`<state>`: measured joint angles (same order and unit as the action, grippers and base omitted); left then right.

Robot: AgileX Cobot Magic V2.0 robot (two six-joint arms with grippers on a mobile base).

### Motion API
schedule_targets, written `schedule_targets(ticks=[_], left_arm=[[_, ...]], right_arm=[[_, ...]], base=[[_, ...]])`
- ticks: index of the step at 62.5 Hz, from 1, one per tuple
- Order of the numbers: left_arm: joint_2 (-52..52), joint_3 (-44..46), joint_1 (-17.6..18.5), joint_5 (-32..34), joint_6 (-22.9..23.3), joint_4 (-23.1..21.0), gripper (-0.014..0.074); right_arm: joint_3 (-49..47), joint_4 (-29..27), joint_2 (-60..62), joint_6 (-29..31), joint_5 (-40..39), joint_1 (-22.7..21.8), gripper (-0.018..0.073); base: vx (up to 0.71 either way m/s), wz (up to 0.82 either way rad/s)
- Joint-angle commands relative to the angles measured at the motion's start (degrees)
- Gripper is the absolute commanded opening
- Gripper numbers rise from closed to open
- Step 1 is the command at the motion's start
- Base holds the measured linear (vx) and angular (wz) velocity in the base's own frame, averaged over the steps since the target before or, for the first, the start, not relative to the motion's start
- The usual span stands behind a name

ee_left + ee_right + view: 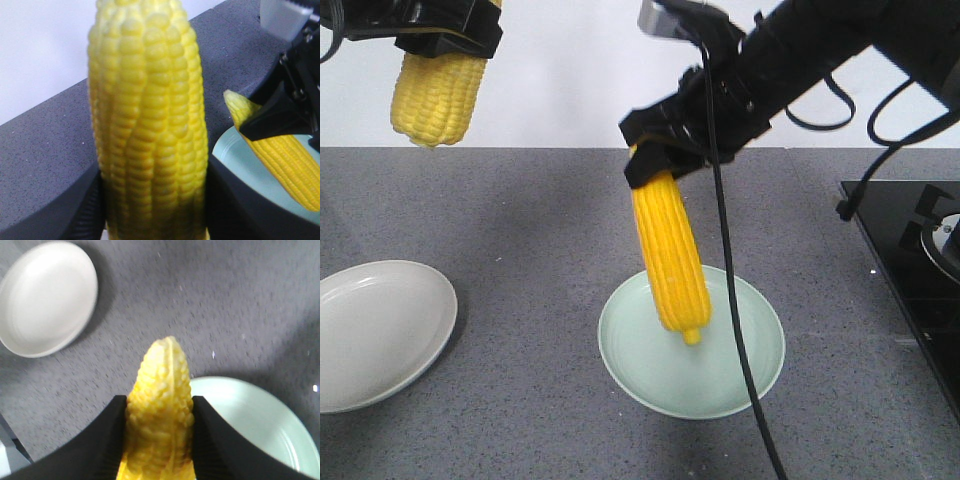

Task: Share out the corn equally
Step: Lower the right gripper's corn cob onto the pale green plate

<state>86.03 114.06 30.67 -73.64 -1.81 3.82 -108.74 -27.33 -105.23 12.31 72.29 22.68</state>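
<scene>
- White plate (380, 335): lies empty at the left of the grey desk (540, 230), well apart from the green plate.
- Left tool (440, 35): held high above the desk and pinching one corn cob (435, 95) near its thick end, tip hanging down. In the left wrist view the cob (150, 125) fills the frame between the dark fingers.
- Right tool (670, 150): clamped on the upper end of the second corn cob (672, 255), which hangs tilted with its tip just over, or perhaps touching, the bowl of the green plate (760, 345); contact cannot be told. The right wrist view shows the fingers (107, 440) pressing both flanks of this cob (162, 405).
- Stove top (910, 250): at the far right, not involved.
- Step in hand, as judged: delivery of one cob to each plate; the right cob is nearly placed.
- Next move, as judged: lower and release the right cob onto the green plate; carry the left cob down over the white plate.
</scene>
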Motion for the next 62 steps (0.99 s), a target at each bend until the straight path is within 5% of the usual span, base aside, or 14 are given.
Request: schedule_targets(ticks=[1,62], left_arm=[[-1.70,1.24,0.17,2.10,0.60,0.76,-0.0006],[-1.70,1.24,0.17,1.77,0.60,0.76,-0.0006]], right_arm=[[2.84,-0.21,4.22,0.63,1.52,-0.21,0.0101],[8.39,5.96,-0.98,7.14,0.76,-0.14,0.0109]], base=[[0.00,0.00],[0.00,0.00]])
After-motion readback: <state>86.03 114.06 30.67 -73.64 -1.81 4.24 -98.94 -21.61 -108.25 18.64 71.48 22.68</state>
